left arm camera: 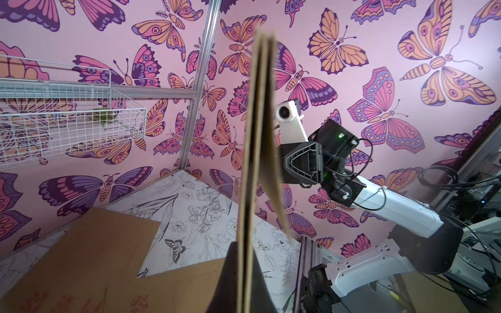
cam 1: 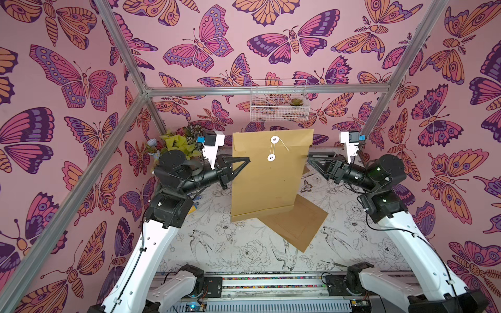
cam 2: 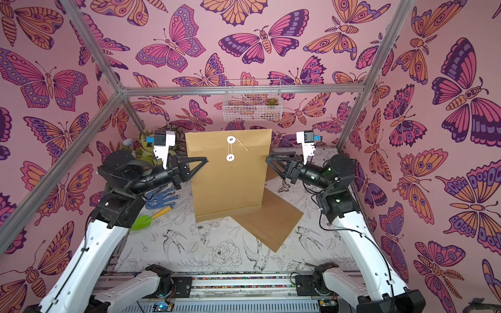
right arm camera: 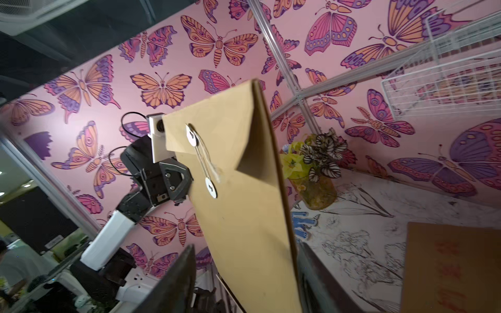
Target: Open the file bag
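File bag (cam 1: 268,184) hangs upright in mid-air above tabletop (cam 1: 238,254), flap down, string (cam 1: 272,148) running between its two white discs (cam 1: 274,139). Left hand (cam 1: 249,160) clenched on the bag's left edge. Right hand (cam 1: 309,156) released: fingers (right arm camera: 173,279) stand apart either side of the right edge. Second brown bag (cam 1: 295,225) lies flat on the tabletop below. Wire basket (cam 1: 279,116) on rear wall holds a small succulent (cam 1: 296,102). Glass vase (right arm camera: 314,192) in the back corner holds leaves and flowers.
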